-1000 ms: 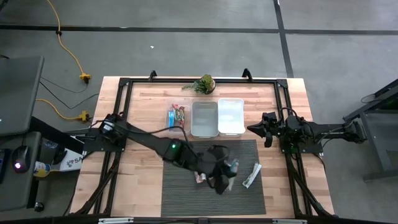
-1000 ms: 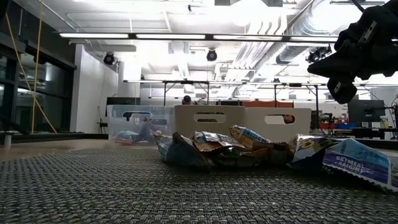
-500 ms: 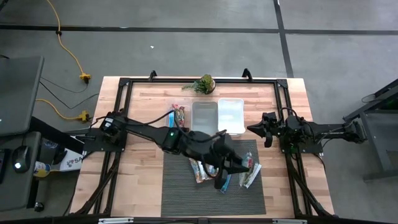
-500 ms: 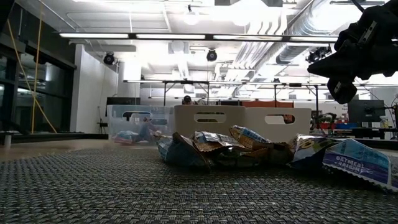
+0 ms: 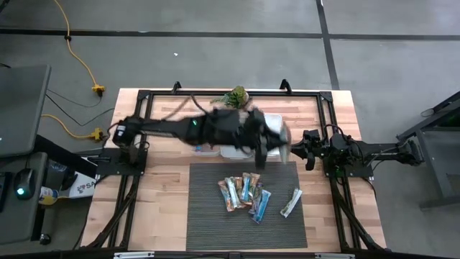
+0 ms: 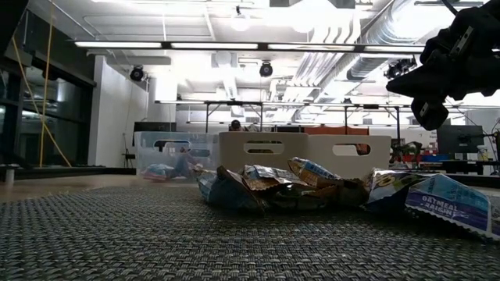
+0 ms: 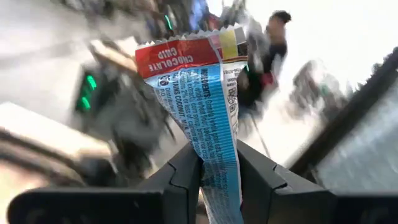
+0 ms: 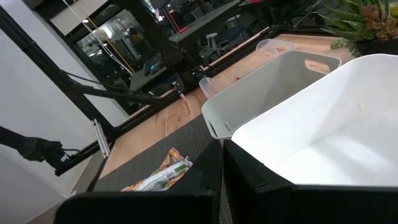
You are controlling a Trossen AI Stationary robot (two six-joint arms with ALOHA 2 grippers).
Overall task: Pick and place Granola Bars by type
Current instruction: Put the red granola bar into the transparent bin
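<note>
Now the left gripper (image 7: 217,165) is clamped on 1 granola bar (image 7: 202,106), a blue wrapper with a red end that stands up from between the 2 fingers, pinched at its lower part. From above, this gripper (image 5: 277,147) is a motion-blurred shape over the 2 white bins (image 5: 237,147), apparently near the right edge of the right-hand one, though the blur keeps me from saying exactly which it is over.

To do this step well, the arm should settle squarely above the bin meant for this type before letting go, low enough that the light wrapper falls inside and does not catch on the rim. Since the grip is on 1 end only, a clean, full release matters.

Other bars (image 5: 246,194) lie fanned on the dark mat (image 5: 208,223), well apart from the carried one. The right gripper (image 5: 298,151) waits shut beside the bins, holding nothing.
</note>
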